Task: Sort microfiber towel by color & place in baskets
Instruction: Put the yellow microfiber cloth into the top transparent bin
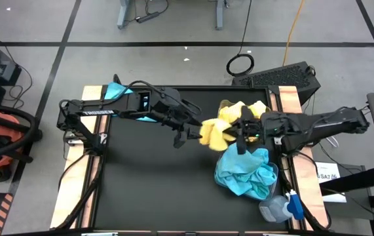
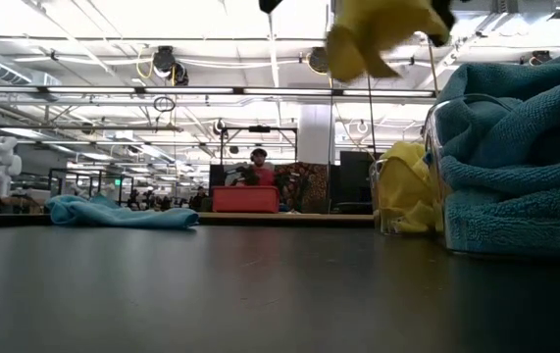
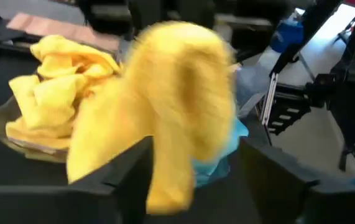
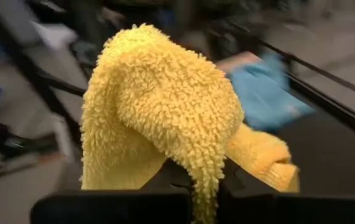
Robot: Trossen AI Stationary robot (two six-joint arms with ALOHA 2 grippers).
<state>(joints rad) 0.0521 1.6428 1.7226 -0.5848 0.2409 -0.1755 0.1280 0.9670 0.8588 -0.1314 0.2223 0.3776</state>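
Two dark, six-joint arms are showing matte black casings: the left arm (image 1: 108, 108) is reaching over a teal towel, with black cables looping off its base, while the right arm (image 1: 324, 122) is tapering toward its blocky black hand (image 1: 242, 136).

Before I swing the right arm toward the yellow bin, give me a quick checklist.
1. Right tool shut on the yellow towel: ok.
2. Left tool open, let go of the towel: ok, though the cloth hangs between its fingers.
3. Towel lifted off the table: ok.
4. Yellow bin has room: cannot tell, already heaped.
5. Teal bin next to it, risk of misdrop: not ok, very near.
6. Teal towel left on the far-left side: ok, still to sort.
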